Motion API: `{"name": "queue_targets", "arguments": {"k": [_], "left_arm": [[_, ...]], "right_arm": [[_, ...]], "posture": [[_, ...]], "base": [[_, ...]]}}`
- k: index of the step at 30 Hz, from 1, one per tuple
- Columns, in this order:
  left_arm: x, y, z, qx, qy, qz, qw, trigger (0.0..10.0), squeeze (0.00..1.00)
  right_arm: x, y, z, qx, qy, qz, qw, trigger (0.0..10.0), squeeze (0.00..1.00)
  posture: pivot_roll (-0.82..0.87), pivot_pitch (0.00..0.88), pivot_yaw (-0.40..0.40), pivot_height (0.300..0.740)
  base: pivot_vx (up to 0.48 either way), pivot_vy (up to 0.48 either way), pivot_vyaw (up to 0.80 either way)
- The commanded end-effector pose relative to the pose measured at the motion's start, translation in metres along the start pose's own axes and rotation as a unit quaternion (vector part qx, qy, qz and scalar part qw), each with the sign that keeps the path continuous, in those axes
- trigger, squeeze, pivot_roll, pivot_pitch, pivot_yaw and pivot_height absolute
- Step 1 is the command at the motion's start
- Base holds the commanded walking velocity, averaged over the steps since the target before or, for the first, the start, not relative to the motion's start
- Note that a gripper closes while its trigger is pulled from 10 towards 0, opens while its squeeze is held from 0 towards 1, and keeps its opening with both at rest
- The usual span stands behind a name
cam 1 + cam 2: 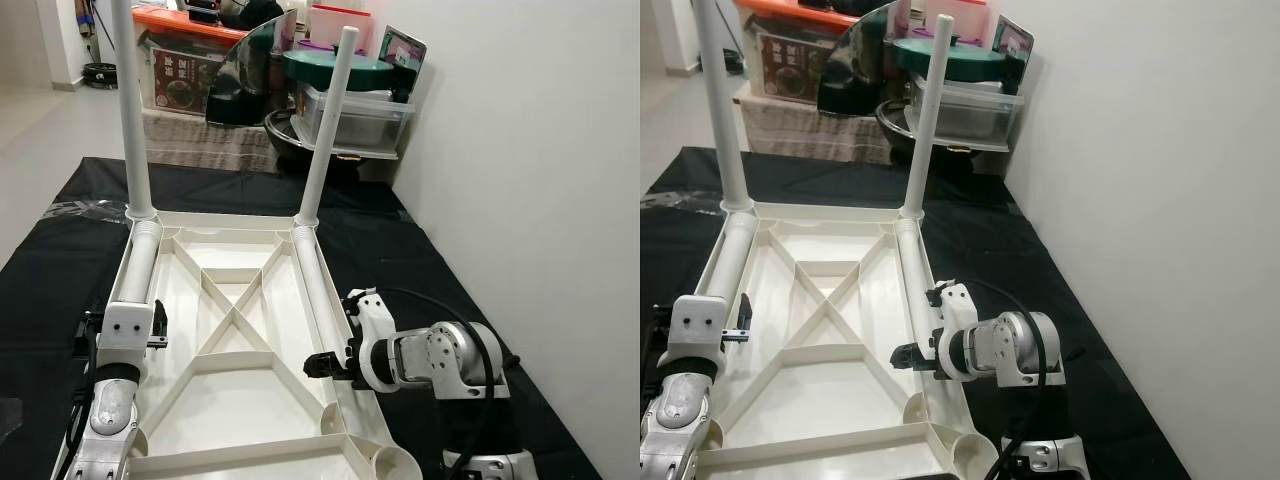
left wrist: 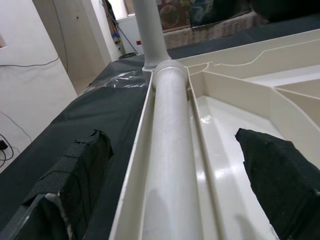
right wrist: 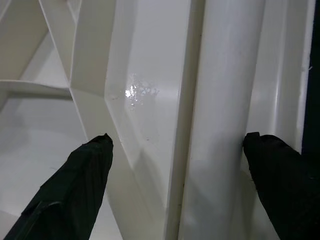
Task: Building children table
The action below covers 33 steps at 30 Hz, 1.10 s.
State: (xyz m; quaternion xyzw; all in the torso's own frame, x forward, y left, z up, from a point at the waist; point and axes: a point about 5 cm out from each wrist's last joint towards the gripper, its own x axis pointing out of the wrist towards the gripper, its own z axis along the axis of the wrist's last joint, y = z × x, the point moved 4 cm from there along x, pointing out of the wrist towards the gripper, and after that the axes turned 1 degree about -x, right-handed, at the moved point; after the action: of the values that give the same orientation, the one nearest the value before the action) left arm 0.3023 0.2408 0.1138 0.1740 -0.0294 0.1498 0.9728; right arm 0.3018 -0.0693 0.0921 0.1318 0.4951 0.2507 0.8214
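On a black tablecloth lies the upturned tabletop (image 1: 235,380); each gripper, left (image 2: 170,180) and right (image 3: 175,175), spreads astride a stowed leg.

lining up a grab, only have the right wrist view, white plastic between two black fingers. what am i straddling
Observer: The right gripper sits at the right side rail of the upturned table top, fingers open around a loose leg lying along that rail.
Operator: any legs fitted yet
Observer: Two, upright in the far corner sockets: far left leg, far right leg.
Operator: where's my left
Observer: The left gripper straddles another leg lying along the left rail, fingers open.
Operator: near sockets free
Observer: The near right corner socket looks open.
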Motion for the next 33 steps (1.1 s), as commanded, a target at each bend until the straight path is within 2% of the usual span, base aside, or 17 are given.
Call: {"name": "queue_targets", "arguments": {"k": [1,5,10,13,15,16,17,18,19,20,23,29,32,33], "left_arm": [[-0.006,-0.012,-0.015,0.007,0.032,-0.022,0.999,10.0,0.00],[-0.007,-0.008,-0.015,0.011,0.032,-0.020,0.999,10.0,0.00],[-0.007,-0.003,-0.015,0.016,0.031,-0.019,0.999,10.0,0.00],[-0.005,-0.002,-0.013,0.019,0.029,-0.021,0.999,10.0,0.00],[-0.005,-0.002,-0.013,0.019,0.029,-0.021,0.999,10.0,0.00],[-0.005,-0.002,-0.012,0.020,0.028,-0.022,0.999,10.0,0.00],[-0.005,-0.002,-0.012,0.020,0.028,-0.022,0.999,10.0,0.00],[-0.005,-0.002,-0.012,0.020,0.028,-0.022,0.999,10.0,0.00],[-0.005,-0.001,-0.012,0.021,0.028,-0.023,0.999,10.0,0.00],[-0.005,-0.001,-0.012,0.021,0.028,-0.023,0.999,10.0,0.00],[-0.006,-0.001,-0.012,0.022,0.029,-0.024,0.999,10.0,0.00],[-0.007,-0.002,-0.012,0.021,0.030,-0.024,0.999,10.0,0.00],[-0.007,-0.003,-0.013,0.020,0.031,-0.024,0.999,10.0,0.00],[-0.008,-0.003,-0.014,0.020,0.032,-0.024,0.999,10.0,0.00]], "right_arm": [[0.021,0.002,-0.030,0.055,0.065,0.045,0.995,10.0,0.00],[0.029,-0.001,-0.035,0.072,0.059,0.068,0.993,10.0,0.00],[0.032,0.006,-0.036,0.047,0.059,0.094,0.993,10.0,0.00],[0.036,-0.004,-0.038,-0.029,0.061,0.046,0.997,10.0,0.00],[0.036,-0.004,-0.038,-0.029,0.061,0.046,0.997,10.0,0.00],[0.037,-0.007,-0.037,-0.050,0.060,0.034,0.996,10.0,0.00],[0.037,-0.007,-0.037,-0.050,0.060,0.034,0.996,10.0,0.00],[0.038,-0.011,-0.034,-0.092,0.052,0.011,0.994,10.0,0.00],[0.037,-0.017,-0.030,-0.154,0.047,-0.025,0.987,10.0,0.00],[0.037,-0.017,-0.030,-0.154,0.047,-0.025,0.987,10.0,0.00],[0.035,-0.018,-0.032,-0.196,0.056,-0.046,0.978,10.0,0.00],[0.037,-0.026,-0.038,-0.192,0.074,-0.066,0.976,10.0,0.00],[0.040,-0.036,-0.036,-0.157,0.072,-0.084,0.981,10.0,0.00],[0.042,-0.034,-0.038,-0.131,0.077,-0.071,0.986,10.0,0.00]], "posture": [[0.00,0.000,-0.176,0.740],[0.01,0.000,-0.171,0.740],[0.03,0.000,-0.155,0.740],[0.03,0.000,-0.145,0.740],[0.03,0.000,-0.145,0.740],[0.03,0.000,-0.145,0.740],[0.03,0.000,-0.145,0.740],[0.04,0.000,-0.143,0.740],[0.04,0.000,-0.143,0.740],[0.04,0.000,-0.143,0.740],[0.03,0.000,-0.145,0.740],[0.03,0.000,-0.154,0.740],[0.03,0.000,-0.157,0.740],[0.04,0.000,-0.159,0.740]], "base": [[0.000,0.000,0.00],[0.000,0.000,0.00],[0.000,0.000,0.00],[0.000,0.000,0.00],[0.000,0.000,0.00],[0.000,0.000,0.00],[0.000,0.000,0.00],[0.000,0.000,0.00],[0.000,0.000,0.00],[0.000,0.000,0.00],[0.000,0.000,0.00],[0.000,0.000,0.00],[0.000,0.000,0.00],[0.000,0.000,0.00]]}}
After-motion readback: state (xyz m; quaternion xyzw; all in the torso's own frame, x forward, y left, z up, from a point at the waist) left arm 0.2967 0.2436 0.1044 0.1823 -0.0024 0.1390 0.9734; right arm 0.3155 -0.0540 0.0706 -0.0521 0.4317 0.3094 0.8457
